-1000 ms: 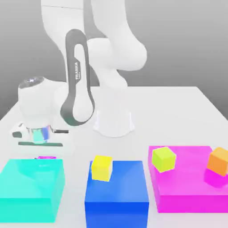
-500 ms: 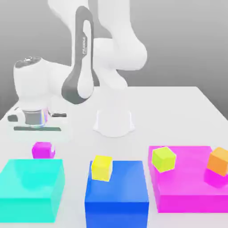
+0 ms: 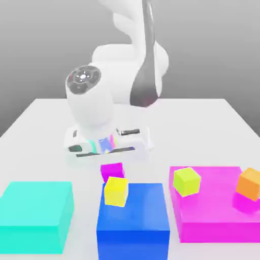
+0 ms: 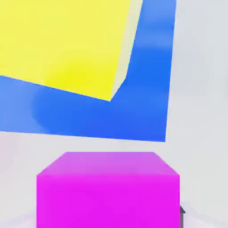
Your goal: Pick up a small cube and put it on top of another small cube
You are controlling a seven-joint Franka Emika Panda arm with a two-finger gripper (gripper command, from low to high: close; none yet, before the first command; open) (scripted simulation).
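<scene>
In the exterior view the gripper hangs under the white hand, pointing down, and it is closed on the small magenta cube. This cube is in the air, just behind and a little above the yellow cube, and looks apart from it. The yellow cube sits on the blue block, near the corner toward the exterior view's left. On the exterior view's left is a cyan block. On the exterior view's right, the large magenta block carries a lime cube and an orange cube.

In the hand view the small magenta cube sits close under the camera, and beyond it lie the yellow cube and the blue block on the pale table.

I judge the magenta cube is light and rigid, with flat smooth faces, so it could slip if the grip is loose. Two opposite side faces are the good place to hold it. The yellow top is no bigger than the cube, so it must be set down centred and level
</scene>
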